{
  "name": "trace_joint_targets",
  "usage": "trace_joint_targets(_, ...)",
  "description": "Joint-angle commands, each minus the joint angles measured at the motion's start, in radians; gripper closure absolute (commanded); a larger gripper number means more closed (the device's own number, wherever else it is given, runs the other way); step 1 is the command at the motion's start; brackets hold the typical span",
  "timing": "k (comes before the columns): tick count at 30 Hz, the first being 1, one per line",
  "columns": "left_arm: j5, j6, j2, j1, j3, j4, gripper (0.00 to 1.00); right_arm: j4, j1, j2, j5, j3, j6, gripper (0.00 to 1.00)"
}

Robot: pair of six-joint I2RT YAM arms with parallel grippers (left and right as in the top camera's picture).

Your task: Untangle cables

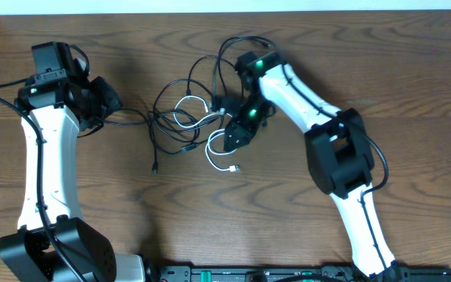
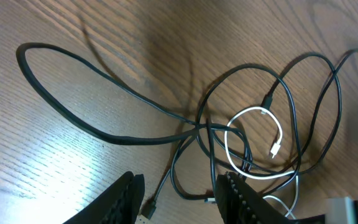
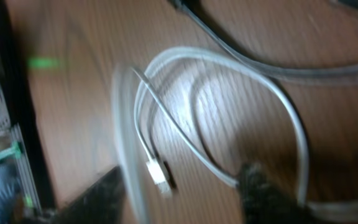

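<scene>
While my right gripper (image 3: 179, 175) stands part-open around the white cable (image 3: 292, 117) and my left gripper (image 2: 180, 182) gapes empty, a hasty one-sided pull could cinch the black cables (image 2: 129, 140) tighter.

R hand (image 1: 236, 135) sits over tangled blk/wht cables (image 1: 180, 117).

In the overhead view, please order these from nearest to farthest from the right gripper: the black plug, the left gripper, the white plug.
From the right gripper:
1. White plug, just below it.
2. Black plug, lower left, below the tangle.
3. Left gripper, far left, beyond the tangle.
</scene>
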Motion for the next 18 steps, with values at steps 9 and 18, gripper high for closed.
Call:
trace_joint_targets(9, 0.001, 0.006, 0.004, -0.002, -0.005, -0.002, 0.56, -0.027, -0.034, -0.027, -0.143, 0.147, 0.117, 0.99)
trace_joint_targets(18, 0.002, 0.006, 0.004, -0.002, -0.005, -0.002, 0.56, -0.078, -0.166, -0.227, -0.303, 0.301, 0.118, 0.99)
